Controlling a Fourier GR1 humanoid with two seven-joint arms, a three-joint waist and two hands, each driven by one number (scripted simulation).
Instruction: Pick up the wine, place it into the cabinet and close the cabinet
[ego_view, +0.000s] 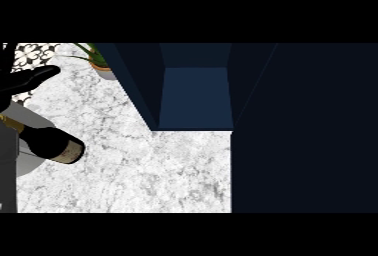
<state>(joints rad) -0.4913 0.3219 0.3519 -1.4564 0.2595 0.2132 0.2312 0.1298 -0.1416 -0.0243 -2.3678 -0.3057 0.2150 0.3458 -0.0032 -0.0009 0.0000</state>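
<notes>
Left of the cabinet (196, 97) | wine (53, 145) tilted, base toward cabinet, neck toward left hand (26, 80) | fingers extended, grasp on bottle unclear | right hand unseen

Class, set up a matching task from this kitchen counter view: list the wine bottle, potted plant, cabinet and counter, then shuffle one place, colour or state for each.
Things:
1. wine bottle
2. potted plant
3. cabinet
4. counter

Descriptions:
A. white marbled surface
B. open, dark blue inside
C. far edge, green leaves
D. lying tilted at the left edge

Pairs: 1-D, 2-C, 3-B, 4-A
</notes>
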